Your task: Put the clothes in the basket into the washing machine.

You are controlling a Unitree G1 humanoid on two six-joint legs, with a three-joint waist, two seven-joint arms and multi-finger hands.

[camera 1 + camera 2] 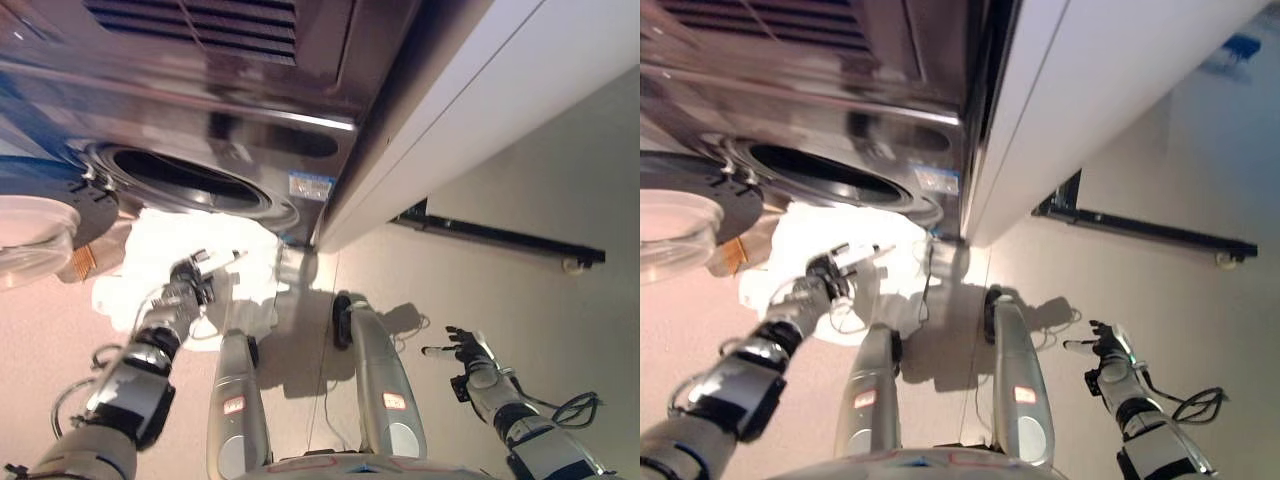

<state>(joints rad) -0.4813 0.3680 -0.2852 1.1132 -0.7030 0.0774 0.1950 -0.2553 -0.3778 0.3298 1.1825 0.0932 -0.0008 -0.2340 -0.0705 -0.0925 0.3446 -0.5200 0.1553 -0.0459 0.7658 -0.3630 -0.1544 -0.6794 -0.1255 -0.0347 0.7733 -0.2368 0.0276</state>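
White clothes lie in a loose heap on the floor, directly below the round opening of the washing machine. The heap is crumpled with no clear long axis; it spreads widest from side to side along the machine's front and has no single end pointing anywhere. Whether a basket sits under the cloth cannot be told.

The left hand reaches in from the lower left and rests on top of the heap, near its middle. Its fingers are stretched out over the white fabric, gripping no fold of it.

Just above the heap, the machine's drum opening is dark and uncovered. The machine's round door hangs swung out at the far left edge of the view, beside the heap.

The right hand is well apart from the clothes, at the lower right over bare floor. Its fingers are spread wide and straight, holding nothing.

A tall white cabinet side stands just right of the machine.
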